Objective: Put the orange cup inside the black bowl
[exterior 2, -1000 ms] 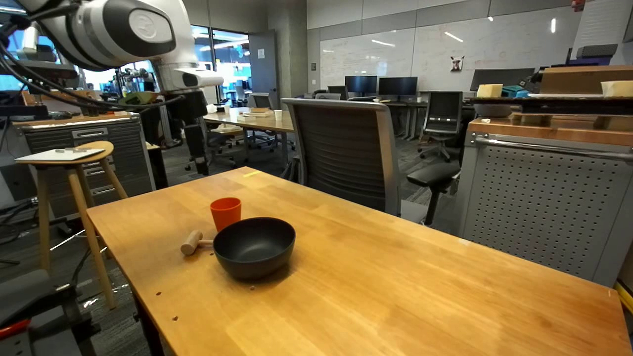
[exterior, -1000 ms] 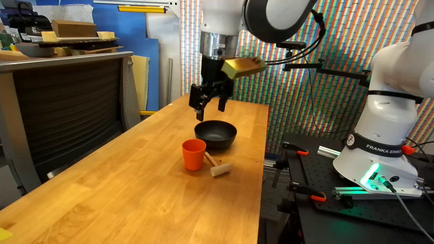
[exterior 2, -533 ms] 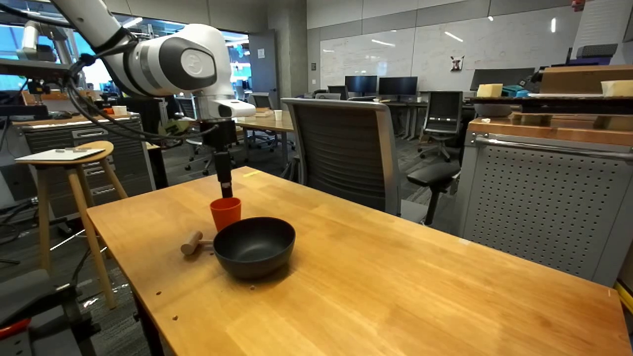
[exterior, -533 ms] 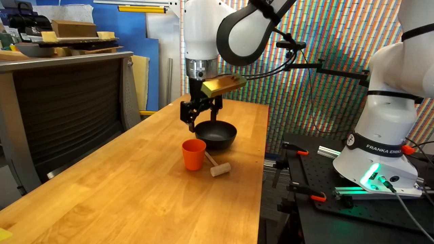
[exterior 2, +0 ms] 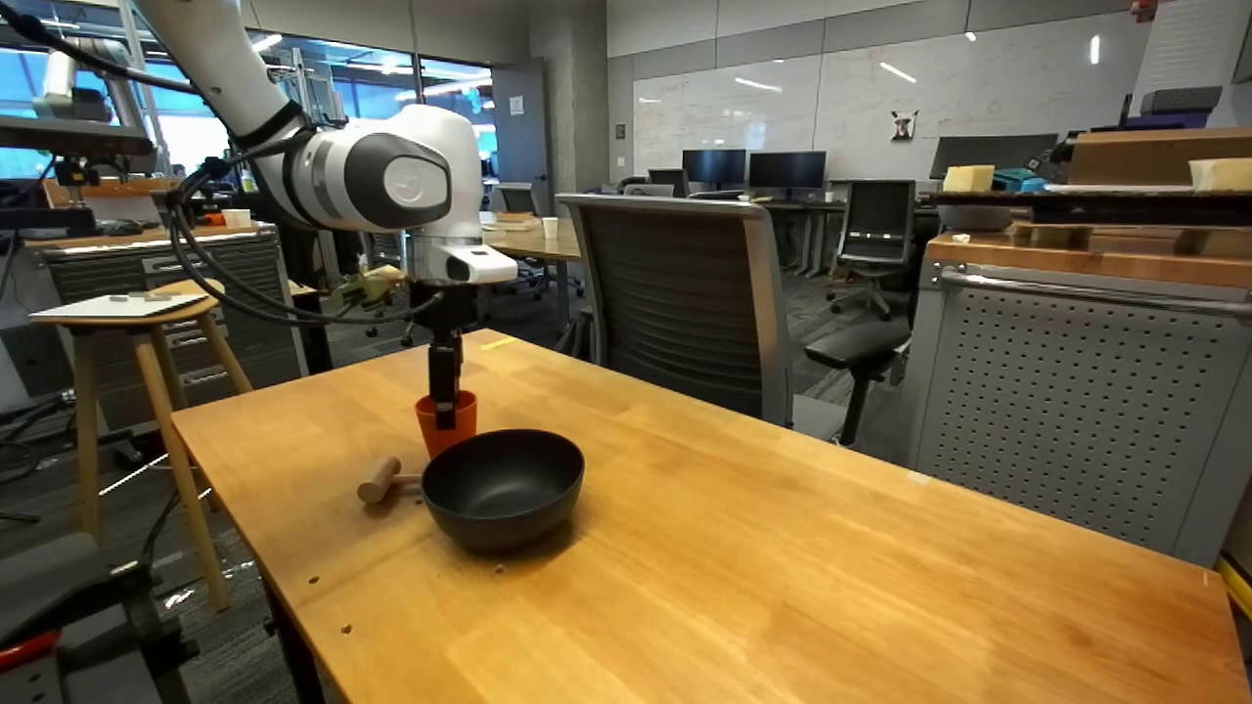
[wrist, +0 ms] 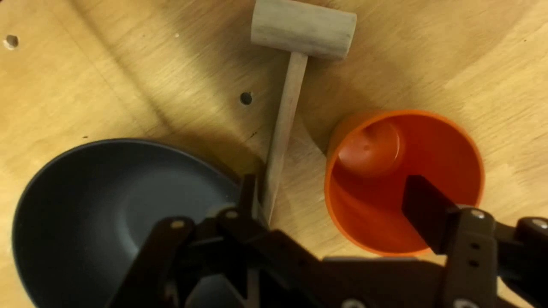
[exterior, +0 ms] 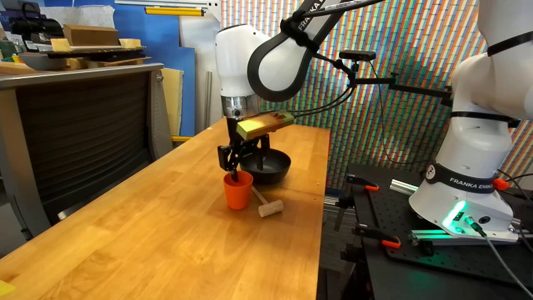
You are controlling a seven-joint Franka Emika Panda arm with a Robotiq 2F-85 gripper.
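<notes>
The orange cup (exterior: 238, 196) stands upright on the table beside the black bowl (exterior: 272, 166); both also show in an exterior view, cup (exterior 2: 460, 428) and bowl (exterior 2: 504, 494). My gripper (exterior: 247, 173) is open above the cup, pointing down. In the wrist view, the open gripper (wrist: 330, 179) has one of its fingers (wrist: 428, 211) over the mouth of the cup (wrist: 364, 214). The opposite finger is between the cup and the bowl (wrist: 128, 179), near the bowl's rim. The near cup wall lies between the fingers, and neither is closed on it.
A small wooden mallet (exterior: 271, 208) lies beside the cup, its handle running between cup and bowl; the wrist view shows it too (wrist: 304, 28). The wooden table (exterior: 175, 237) carries all of these. A grey chair (exterior 2: 675, 303) stands at the table's long edge.
The arm has come down and across to the cup, and the gripper stayed open. One finger has gone from above the table to inside the cup's mouth. Cup, bowl and mallet have not moved.
</notes>
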